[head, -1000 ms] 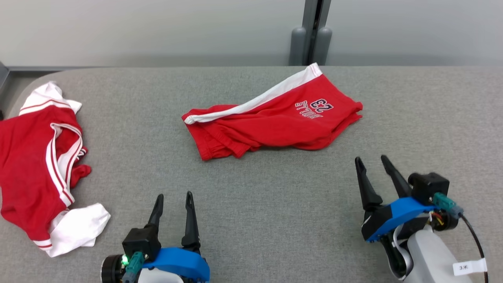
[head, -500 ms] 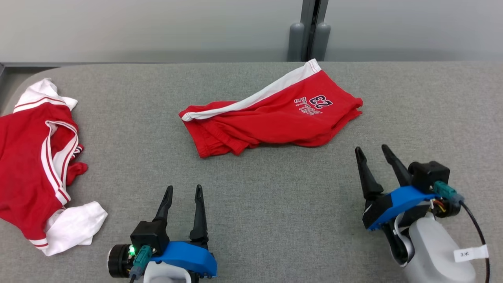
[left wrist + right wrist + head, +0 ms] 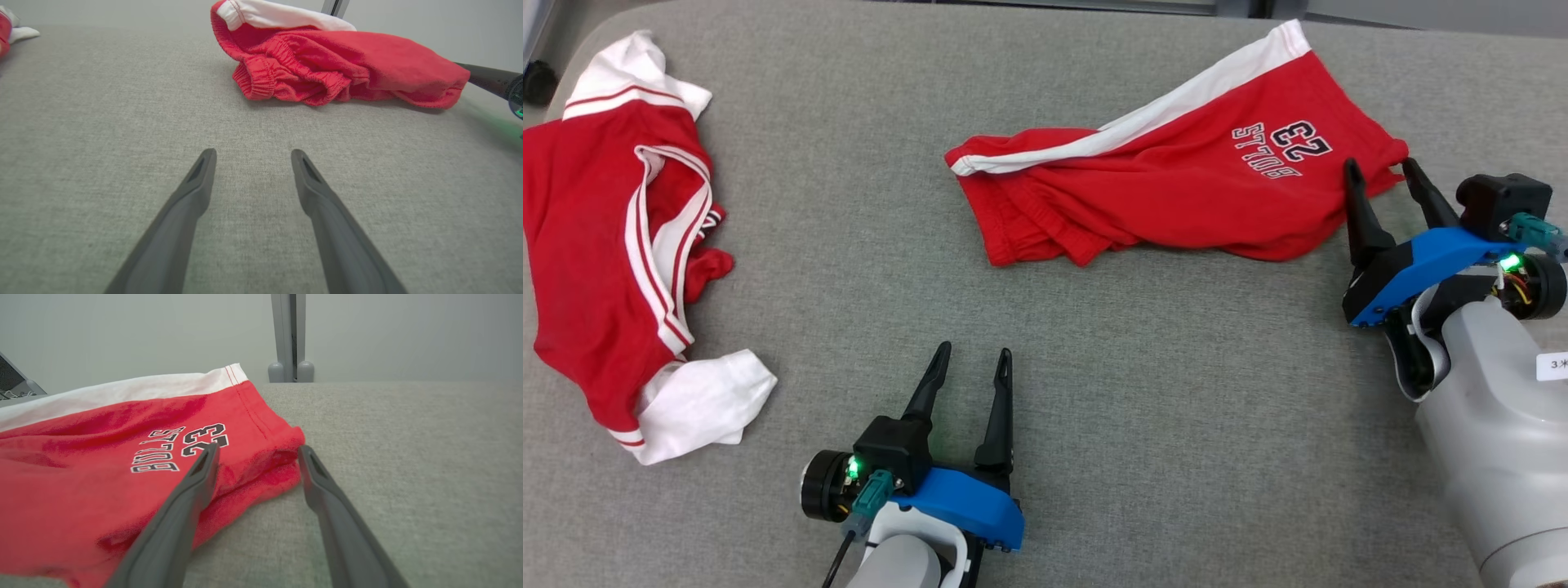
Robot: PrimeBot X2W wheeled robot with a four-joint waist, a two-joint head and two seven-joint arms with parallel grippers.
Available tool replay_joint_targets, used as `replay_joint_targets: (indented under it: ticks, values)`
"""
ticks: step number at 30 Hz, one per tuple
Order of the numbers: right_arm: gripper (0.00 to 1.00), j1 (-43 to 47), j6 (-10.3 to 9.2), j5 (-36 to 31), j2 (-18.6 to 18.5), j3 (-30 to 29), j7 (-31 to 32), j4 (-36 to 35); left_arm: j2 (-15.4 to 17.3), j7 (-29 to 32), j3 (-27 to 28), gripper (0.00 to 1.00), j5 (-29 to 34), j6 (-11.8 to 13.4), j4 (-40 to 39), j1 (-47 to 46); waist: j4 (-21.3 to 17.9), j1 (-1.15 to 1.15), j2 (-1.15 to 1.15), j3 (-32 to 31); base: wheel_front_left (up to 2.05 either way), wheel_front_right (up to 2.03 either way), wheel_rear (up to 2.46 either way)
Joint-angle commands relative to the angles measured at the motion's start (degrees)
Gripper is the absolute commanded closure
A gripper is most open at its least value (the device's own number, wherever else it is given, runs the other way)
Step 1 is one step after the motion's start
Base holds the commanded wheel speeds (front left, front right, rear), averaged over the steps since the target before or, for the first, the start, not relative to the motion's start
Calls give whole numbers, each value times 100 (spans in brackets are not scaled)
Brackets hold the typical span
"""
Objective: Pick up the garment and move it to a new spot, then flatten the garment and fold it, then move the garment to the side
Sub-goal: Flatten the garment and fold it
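Observation:
The garment, a pair of red shorts (image 3: 1176, 188) with a white side stripe and "BULLS 23" print, lies crumpled on the grey table. My right gripper (image 3: 1380, 163) is open, its fingertips straddling the shorts' right hem corner (image 3: 286, 445); in the right wrist view the right gripper (image 3: 258, 448) has its left finger over the red cloth. My left gripper (image 3: 974, 351) is open and empty, a short way in front of the shorts' elastic waistband (image 3: 261, 77). In the left wrist view the left gripper (image 3: 251, 153) stands over bare table.
A second red and white garment (image 3: 596, 245) lies bunched at the table's left end. The grey fabric table (image 3: 1176, 408) has free room between the two arms. A grey post (image 3: 290, 335) stands behind the table's far edge.
The head camera has tilted down, shifting the whole picture. My right gripper has moved forward to the shorts' right hem. My left gripper has come down and moved slightly to the right.

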Motion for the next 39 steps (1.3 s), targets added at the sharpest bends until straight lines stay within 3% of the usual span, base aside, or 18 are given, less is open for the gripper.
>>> replay_joint_targets:
  ticks: [1,6,11,12,13,14,21,28,39]
  values:
    - [0,-188,0,62,-17,-101,0,225,2,-1,-55,0,-36,-8,21,-136,185,-1,0,174,0,0,0]
    - [0,-388,0,31,-40,-412,-22,797,2,-1,-93,0,-84,4,22,-208,221,-1,0,206,0,0,0]
    - [0,-413,0,-25,160,-447,91,1366,2,-1,-117,0,-109,29,-23,-254,196,-1,0,241,0,0,0]
    - [40,-401,0,5,213,-428,136,1446,3,-1,-113,0,-112,31,-27,-259,181,-1,0,246,0,0,0]
    - [95,-386,0,34,275,-393,201,1515,3,-1,-93,0,-142,25,-34,-255,162,-1,0,247,0,0,0]
    - [100,-362,1,102,341,-376,280,1583,3,-1,-67,0,-139,24,-36,-254,141,-1,0,244,0,0,0]
    - [100,-87,0,529,283,-345,60,1405,4,-1,20,0,-166,-32,-5,-176,42,-1,0,37,0,0,0]
    - [100,720,0,1313,390,-127,-37,871,5,-1,132,0,-110,-134,187,184,-105,-1,0,-581,0,0,0]
    - [100,2071,0,2376,36,290,-72,-110,5,0,241,0,3,-312,313,808,-120,-1,0,-1417,0,0,0]
